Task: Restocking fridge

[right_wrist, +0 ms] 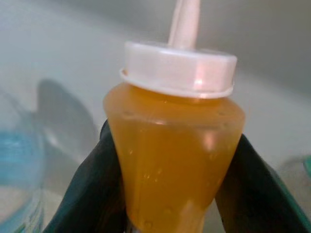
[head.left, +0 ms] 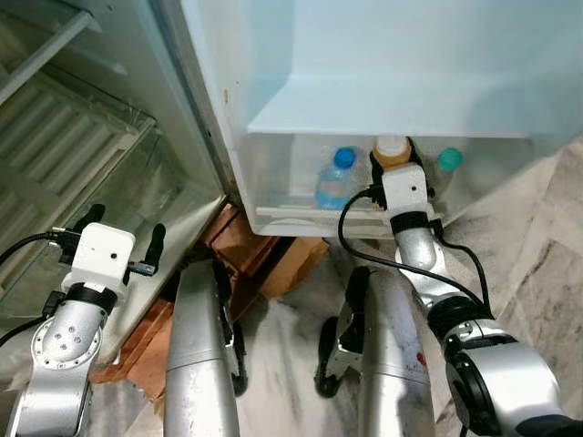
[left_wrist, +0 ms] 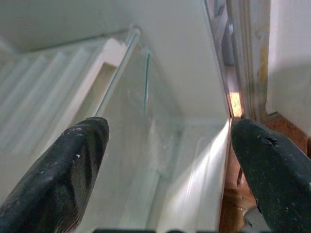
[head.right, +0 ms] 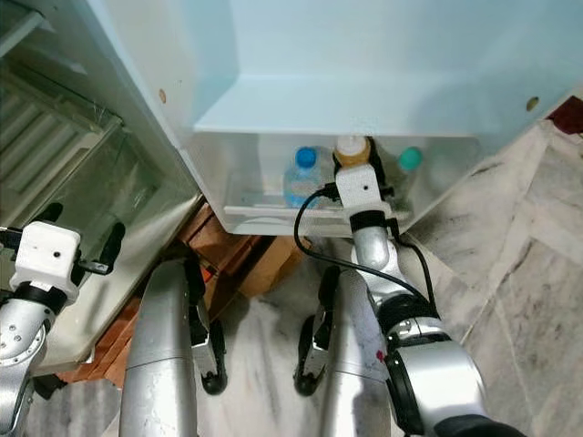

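Note:
An amber squeeze bottle point(right_wrist: 175, 145) with a white nozzle cap point(head.left: 392, 148) stands in the bottom bin of the fridge door point(head.left: 273, 177). My right gripper point(right_wrist: 172, 187) is shut on its body, one black finger point(right_wrist: 92, 194) on each side. In the same bin a blue-capped water bottle point(head.left: 339, 175) is just left of it and a teal-capped bottle point(head.left: 449, 159) just right. My left gripper point(head.left: 125, 229) is open and holds nothing, low on the left in front of the fridge's glass-fronted compartment point(left_wrist: 160, 145).
The open fridge cabinet with its glass shelf point(head.left: 109, 123) is on the left, the door's inner panel point(head.left: 383, 64) ahead. Brown blocks point(head.left: 241, 246) prop up the fridge base. My legs point(head.left: 200, 346) stand on the marble floor point(head.left: 537, 255).

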Robot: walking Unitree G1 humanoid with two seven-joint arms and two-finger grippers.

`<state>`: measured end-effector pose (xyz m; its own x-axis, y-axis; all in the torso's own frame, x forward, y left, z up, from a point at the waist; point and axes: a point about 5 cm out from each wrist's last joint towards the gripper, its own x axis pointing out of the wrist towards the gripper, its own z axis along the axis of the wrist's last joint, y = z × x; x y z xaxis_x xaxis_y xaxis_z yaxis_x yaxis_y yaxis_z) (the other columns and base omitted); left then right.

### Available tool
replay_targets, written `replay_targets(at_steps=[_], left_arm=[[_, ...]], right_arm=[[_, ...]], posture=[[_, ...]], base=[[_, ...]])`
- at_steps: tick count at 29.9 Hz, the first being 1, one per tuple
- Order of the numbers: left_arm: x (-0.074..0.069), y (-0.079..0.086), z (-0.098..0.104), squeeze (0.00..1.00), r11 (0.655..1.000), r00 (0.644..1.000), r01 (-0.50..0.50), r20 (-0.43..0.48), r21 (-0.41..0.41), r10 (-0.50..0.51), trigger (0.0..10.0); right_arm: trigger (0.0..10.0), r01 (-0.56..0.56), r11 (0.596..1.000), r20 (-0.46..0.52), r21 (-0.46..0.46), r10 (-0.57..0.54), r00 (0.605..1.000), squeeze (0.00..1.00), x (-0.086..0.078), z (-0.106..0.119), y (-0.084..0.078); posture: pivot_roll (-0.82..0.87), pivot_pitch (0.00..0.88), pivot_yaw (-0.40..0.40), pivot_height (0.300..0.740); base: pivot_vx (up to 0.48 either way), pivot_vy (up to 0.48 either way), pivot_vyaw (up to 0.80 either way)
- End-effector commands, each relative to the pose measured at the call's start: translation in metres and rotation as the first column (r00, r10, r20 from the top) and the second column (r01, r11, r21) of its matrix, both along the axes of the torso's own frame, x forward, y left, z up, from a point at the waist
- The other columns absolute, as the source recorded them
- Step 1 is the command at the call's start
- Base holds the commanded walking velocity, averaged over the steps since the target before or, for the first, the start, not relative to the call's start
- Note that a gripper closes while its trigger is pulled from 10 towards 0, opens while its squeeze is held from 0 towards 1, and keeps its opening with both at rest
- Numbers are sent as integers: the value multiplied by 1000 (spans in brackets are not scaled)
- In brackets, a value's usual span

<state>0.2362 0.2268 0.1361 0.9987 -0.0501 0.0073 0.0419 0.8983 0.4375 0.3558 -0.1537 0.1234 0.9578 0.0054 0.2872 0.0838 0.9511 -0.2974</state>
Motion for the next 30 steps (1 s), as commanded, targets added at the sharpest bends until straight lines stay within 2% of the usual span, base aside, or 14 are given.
replay_targets(at_steps=[1, 8, 14, 16, 17, 23, 30], left_arm=[[-4, 1, -9, 0, 1000, 999, -13, -32, -1, 13, 10000], [-3, 1, -9, 0, 1000, 1000, -17, -22, 0, 17, 10000], [-4, 1, -13, 0, 1000, 999, -20, -27, -3, 20, 10000], [-3, -1, -15, 0, 1000, 999, -17, -29, -11, 17, 10000], [-2, -4, -17, 0, 1000, 1000, -12, -29, -19, 11, 10000], [2, -7, -18, 0, 1000, 1000, -2, -27, -25, 2, 10000], [9, -8, -22, 0, 999, 999, 12, -29, -39, -13, 10000]], right_arm=[[10000, 113, 990, -121, 80, -103, 987, 0, -4, -20, -18], [10000, 70, 995, -182, 65, -57, 982, 0, -6, -30, -4], [10000, 60, 994, -230, 91, -38, 972, 0, -11, -40, -5], [10000, 69, 991, -235, 116, -40, 971, 996, -11, -40, -9], [10000, 52, 987, -237, 154, -15, 971, 1000, -10, -39, -10], [10000, 51, 981, -231, 185, -7, 973, 1000, -8, -35, -11], [10000, -33, 973, -208, 228, 82, 975, 1000, -5, -27, -5]], posture=[[243, 337, -6, 515], [246, 329, -18, 515], [229, 319, -28, 515], [217, 313, -30, 515], [213, 308, -31, 515], [206, 295, -32, 515], [178, 248, -41, 515]], base=[[0, 0, 0], [0, 0, 0], [0, 0, 0], [0, 0, 0], [0, 0, 0], [0, 0, 0], [0, 0, 0]])
